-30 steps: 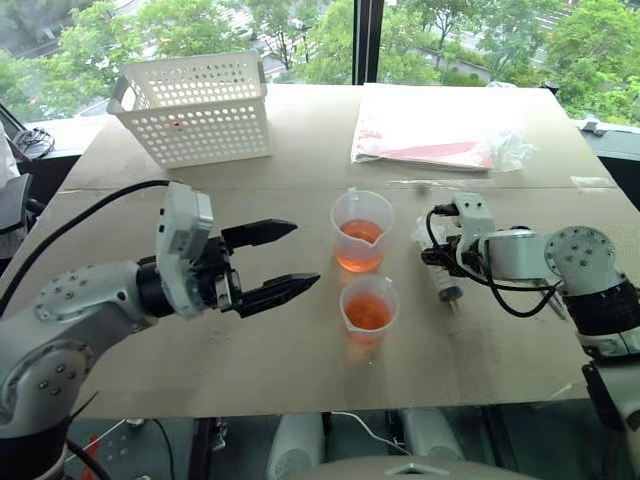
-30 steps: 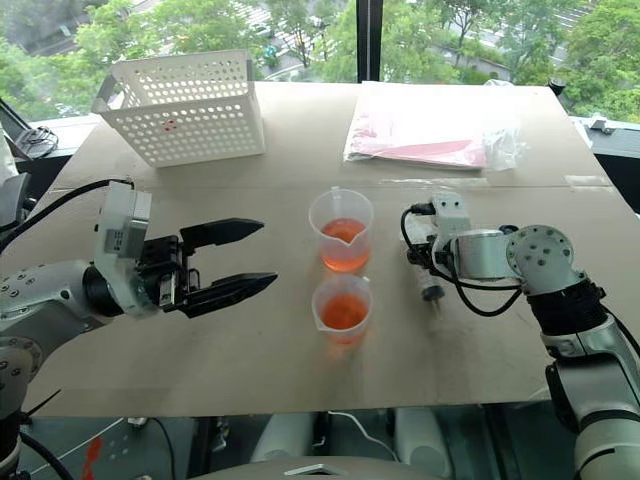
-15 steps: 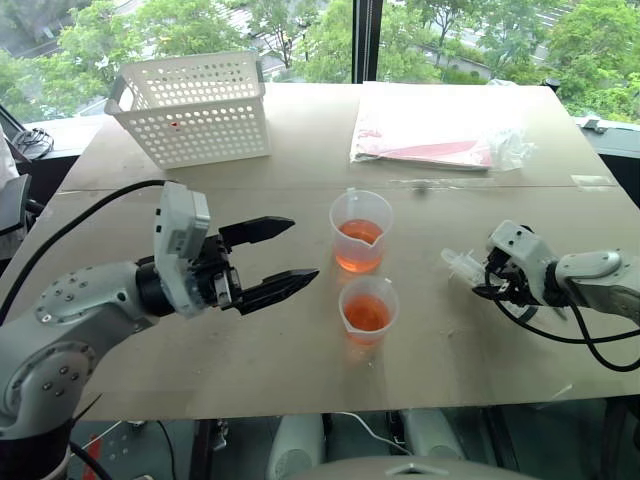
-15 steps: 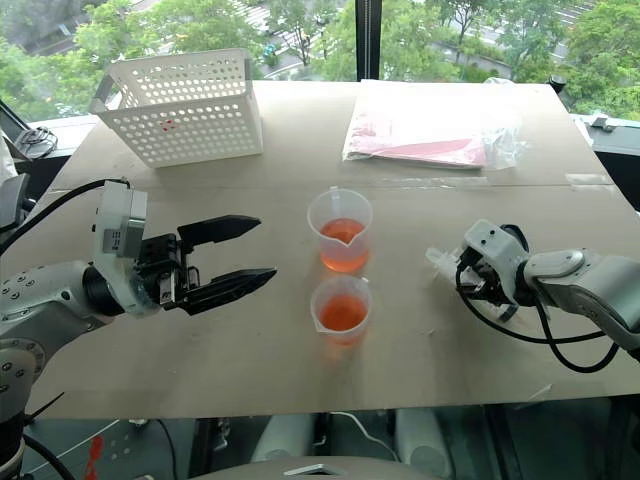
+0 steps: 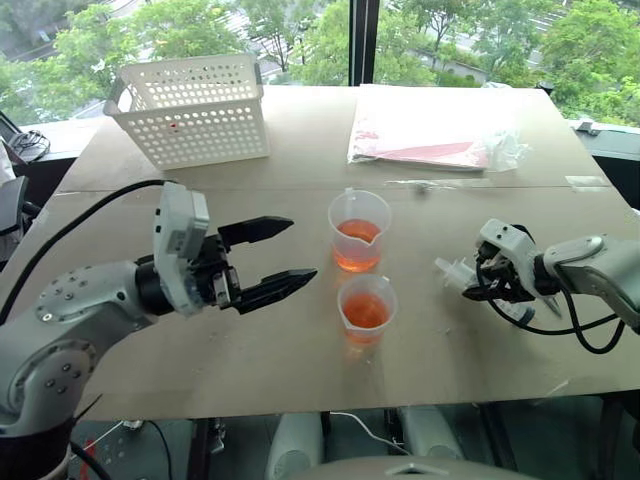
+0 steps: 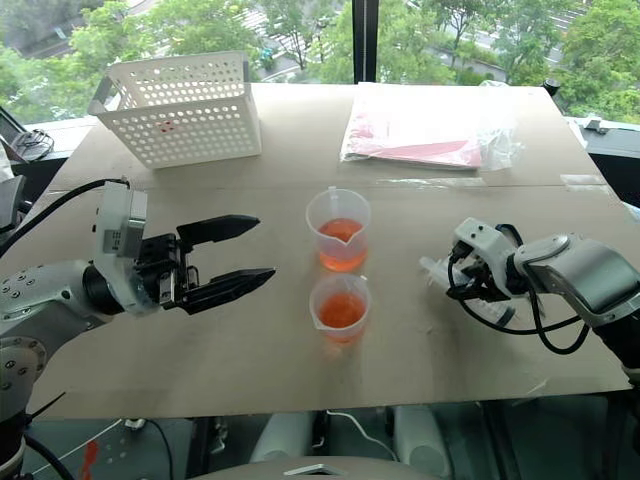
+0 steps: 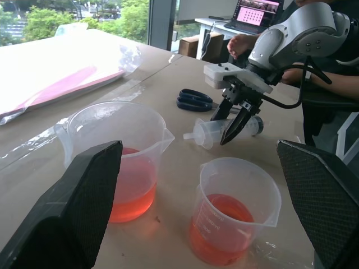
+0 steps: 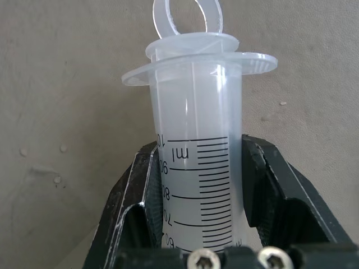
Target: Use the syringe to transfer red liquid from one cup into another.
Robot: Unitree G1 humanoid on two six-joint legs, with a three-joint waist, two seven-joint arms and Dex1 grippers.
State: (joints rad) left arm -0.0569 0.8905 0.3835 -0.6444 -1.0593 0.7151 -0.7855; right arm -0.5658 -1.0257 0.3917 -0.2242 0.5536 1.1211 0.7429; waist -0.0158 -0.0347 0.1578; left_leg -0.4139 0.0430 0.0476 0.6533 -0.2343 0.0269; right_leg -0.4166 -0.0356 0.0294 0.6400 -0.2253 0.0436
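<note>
Windows and green trees frame a brown worktop (image 5: 300, 160) on which we see a white basket (image 5: 195, 108), a pink bag (image 5: 430, 130), the taller spouted cup (image 5: 359, 231) and, just beside it on the near side, the shorter cup (image 5: 366, 309); both hold red liquid (image 7: 224, 224). Our right gripper (image 7: 234, 119) grips the syringe (image 8: 197, 168), its jaws closed on the marked barrel, the plunger ring poking past them. A second ago this hand held the syringe pointing down, already to the right of the cups; it has since mainly rolled, so the syringe lies sideways low over the worktop, well apart from both cups. Our left gripper (image 5: 275, 258) stays where it was, jaws spread wide on nothing, pointing at the cups. We judge that no liquid is being drawn at present: the syringe must return to the taller cup. Scissors (image 7: 193, 100) lie beyond.
</note>
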